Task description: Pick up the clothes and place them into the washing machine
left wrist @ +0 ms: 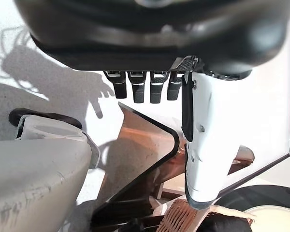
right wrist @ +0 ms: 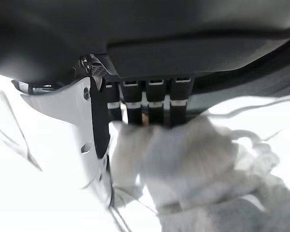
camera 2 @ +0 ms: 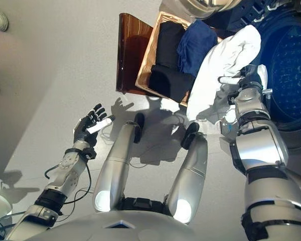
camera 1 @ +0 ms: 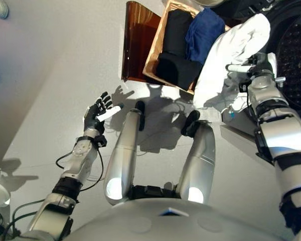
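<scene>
Eye views: my right hand (camera 1: 258,68) starts to close on a white garment (camera 1: 226,55) — just beside the washing machine drum (camera 1: 293,55), hanging past the basket (camera 2: 145,63) w/ black clothes (camera 2: 168,55) and blue cloth (camera 2: 195,42) inside. My left hand (camera 1: 96,114) is spread over the floor (nothing in it).

L wrist: fingers (left wrist: 135,89) straight.

R wrist: fingers (right wrist: 154,104) nearly straight at white fabric.

The scene is seen from the head in both eye views, looking steeply down at the floor, the basket (camera 1: 155,52) and the washing machine (camera 2: 291,65). Each hand is viewed from very close by its wrist camera; the basket's weave possibly appears in the left wrist view.
</scene>
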Available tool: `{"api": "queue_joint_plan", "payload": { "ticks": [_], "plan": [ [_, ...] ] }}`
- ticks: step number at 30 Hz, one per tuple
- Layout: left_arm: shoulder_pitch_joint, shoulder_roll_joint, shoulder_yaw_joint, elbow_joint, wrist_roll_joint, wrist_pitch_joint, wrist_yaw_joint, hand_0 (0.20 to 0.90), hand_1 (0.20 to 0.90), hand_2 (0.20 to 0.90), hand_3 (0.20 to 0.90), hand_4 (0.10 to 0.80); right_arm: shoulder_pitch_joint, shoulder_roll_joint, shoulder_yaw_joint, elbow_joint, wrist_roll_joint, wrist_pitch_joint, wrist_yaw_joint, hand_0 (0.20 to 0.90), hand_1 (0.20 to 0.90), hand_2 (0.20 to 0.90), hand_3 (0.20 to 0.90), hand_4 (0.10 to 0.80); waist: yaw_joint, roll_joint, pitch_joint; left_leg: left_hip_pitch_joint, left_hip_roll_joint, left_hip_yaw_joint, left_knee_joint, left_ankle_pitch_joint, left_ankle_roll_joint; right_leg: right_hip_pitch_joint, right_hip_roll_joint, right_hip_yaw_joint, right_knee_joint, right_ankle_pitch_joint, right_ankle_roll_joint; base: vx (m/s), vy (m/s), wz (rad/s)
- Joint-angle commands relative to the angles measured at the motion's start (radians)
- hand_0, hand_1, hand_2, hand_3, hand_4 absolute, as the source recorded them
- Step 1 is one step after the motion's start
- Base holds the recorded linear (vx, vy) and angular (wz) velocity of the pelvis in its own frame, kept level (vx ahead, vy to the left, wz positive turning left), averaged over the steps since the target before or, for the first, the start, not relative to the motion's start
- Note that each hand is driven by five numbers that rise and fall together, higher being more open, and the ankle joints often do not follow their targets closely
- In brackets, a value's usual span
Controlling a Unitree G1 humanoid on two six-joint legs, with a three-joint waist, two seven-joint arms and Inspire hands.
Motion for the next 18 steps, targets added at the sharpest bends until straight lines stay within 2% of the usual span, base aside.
{"api": "queue_joint_plan", "payload": {
  "ticks": [1,11,18],
  "plan": [
    [0.027,0.051,-0.008,-0.114,-0.01,-0.07,-0.007,0.9,0.9,0.9,0.9,0.8,-0.045,-0.018,0.039,0.008,-0.029,-0.032,0.022,0.2,0.2,0.2,0.2,0.3,0.027,0.023,-0.027,0.017,-0.003,-0.017,0.021,-0.07,-0.016,0.056,0.002,0.026,-0.01,-0.035,-0.031,0.0,0.0,0.0],
    [0.02,0.051,-0.01,-0.106,-0.014,-0.071,-0.002,0.9,0.9,0.9,0.9,0.8,-0.033,-0.022,0.032,0.003,-0.028,-0.037,0.015,0.2,0.2,0.2,0.2,0.3,0.017,0.018,-0.03,0.02,-0.002,-0.018,0.015,-0.068,-0.015,0.063,0.002,0.024,-0.011,-0.04,-0.031,0.0,0.0,0.0],
    [0.014,0.043,0.018,-0.04,-0.026,-0.082,0.015,0.9,0.9,0.9,0.9,0.8,0.063,0.005,-0.068,-0.129,0.134,-0.089,-0.021,0.2,0.2,0.2,0.2,0.3,-0.012,-0.004,-0.039,0.13,0.015,-0.014,-0.101,-0.035,-0.019,0.17,0.016,-0.001,-0.123,0.006,-0.02,0.03,-0.004,-0.01]
  ]
}}
